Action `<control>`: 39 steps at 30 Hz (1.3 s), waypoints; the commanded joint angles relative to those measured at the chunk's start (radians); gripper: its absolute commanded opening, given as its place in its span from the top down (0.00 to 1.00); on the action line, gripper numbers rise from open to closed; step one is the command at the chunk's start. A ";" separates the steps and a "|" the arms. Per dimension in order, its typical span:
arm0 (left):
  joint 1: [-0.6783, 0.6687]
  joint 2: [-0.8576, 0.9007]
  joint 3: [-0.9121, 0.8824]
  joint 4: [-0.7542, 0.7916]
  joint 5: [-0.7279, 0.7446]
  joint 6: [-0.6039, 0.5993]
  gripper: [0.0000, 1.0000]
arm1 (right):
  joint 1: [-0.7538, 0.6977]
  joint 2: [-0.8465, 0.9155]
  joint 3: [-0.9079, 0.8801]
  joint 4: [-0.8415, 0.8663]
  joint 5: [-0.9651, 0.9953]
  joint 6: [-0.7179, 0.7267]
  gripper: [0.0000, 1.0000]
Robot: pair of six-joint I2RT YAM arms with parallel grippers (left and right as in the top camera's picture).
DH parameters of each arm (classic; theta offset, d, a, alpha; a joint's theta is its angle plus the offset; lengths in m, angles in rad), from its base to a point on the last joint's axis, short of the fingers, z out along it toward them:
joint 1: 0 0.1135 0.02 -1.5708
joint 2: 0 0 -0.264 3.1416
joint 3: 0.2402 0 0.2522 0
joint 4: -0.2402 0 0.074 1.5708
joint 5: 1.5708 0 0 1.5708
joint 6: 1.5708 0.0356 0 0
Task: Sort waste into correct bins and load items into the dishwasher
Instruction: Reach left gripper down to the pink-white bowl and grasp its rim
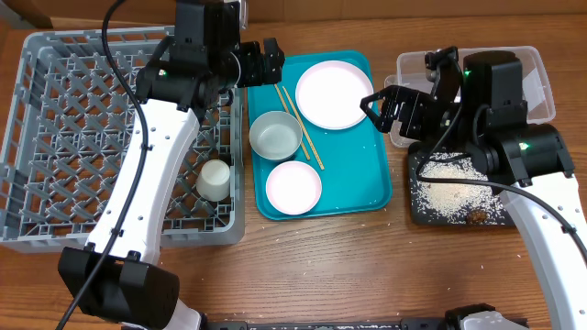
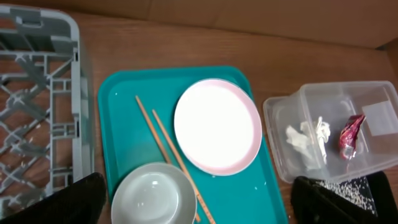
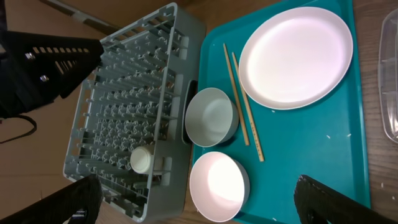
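Both grippers are spread wide and empty. The left gripper point(image 1: 272, 60) hovers at the tray's point(image 1: 371, 188) far-left corner, and the right gripper point(image 1: 374, 108) is just off its right edge. The cup point(image 1: 215, 180) sits in the rack point(image 1: 55, 137). Plate point(image 1: 334, 94), chopsticks point(image 1: 301, 126), far bowl point(image 1: 275, 136) and near bowl point(image 1: 293, 186) lie on the tray. The plate looks stiff, glossy, probably slippery and breakable, so pinch its rim. The chopsticks are thin, light and lying flat, so take them mid-length, across both.
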 commanded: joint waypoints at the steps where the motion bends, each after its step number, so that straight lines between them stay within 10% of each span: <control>1: -0.004 0.003 0.015 -0.044 -0.014 -0.016 0.06 | 0.000 -0.005 0.008 0.008 0.042 0.003 0.00; 39: -0.244 0.015 -0.243 -0.321 -0.229 -0.155 0.35 | 0.000 -0.005 0.008 -0.071 0.283 -0.004 0.00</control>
